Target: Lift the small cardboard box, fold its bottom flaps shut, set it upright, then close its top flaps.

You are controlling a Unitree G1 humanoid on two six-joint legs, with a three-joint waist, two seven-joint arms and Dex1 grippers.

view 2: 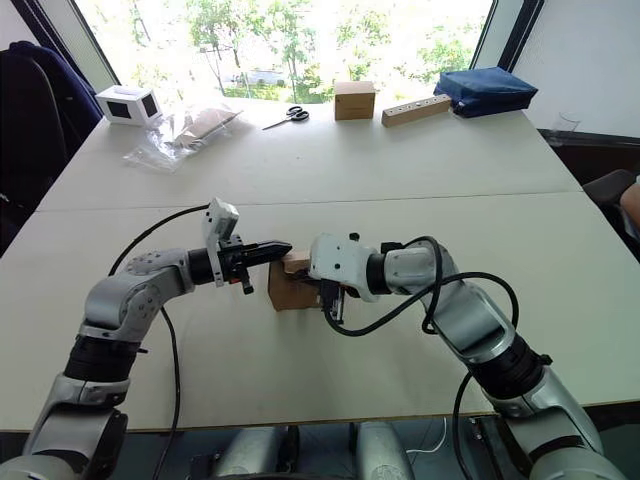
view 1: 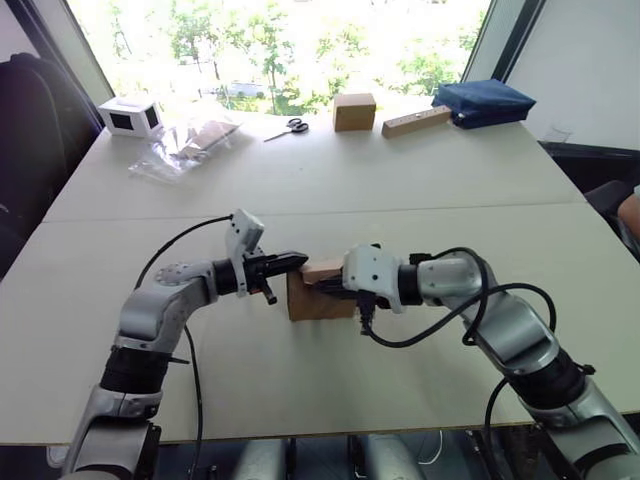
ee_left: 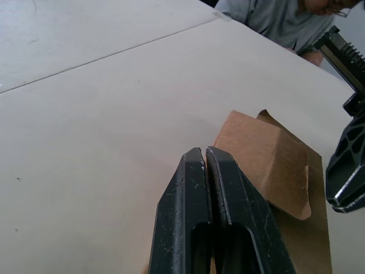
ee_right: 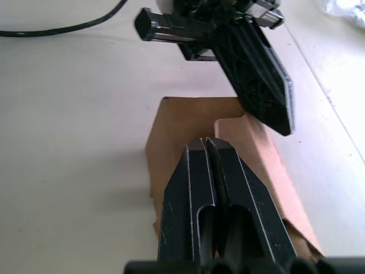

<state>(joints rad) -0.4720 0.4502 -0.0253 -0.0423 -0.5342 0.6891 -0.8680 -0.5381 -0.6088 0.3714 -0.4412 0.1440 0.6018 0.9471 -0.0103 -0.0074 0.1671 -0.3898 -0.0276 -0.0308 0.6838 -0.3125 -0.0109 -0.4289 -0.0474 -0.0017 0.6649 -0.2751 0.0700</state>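
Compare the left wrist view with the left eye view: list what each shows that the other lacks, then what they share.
Left wrist view alone: the left gripper fingers pressed shut, seen close, and a person's grey sleeve beyond the table.

Left eye view alone: scissors, the other cardboard cube, the wooden block, a blue bag and a white device at the far edge.

Both: the small cardboard box with the right gripper at it.

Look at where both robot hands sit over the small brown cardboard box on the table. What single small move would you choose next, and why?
Probably press the right hand down to flatten the tapered brown top flap. That flap stands tilted above the small brown corrugated cardboard box, which rests on the white table. Both hands are shut, and the right hand lies over the box top.
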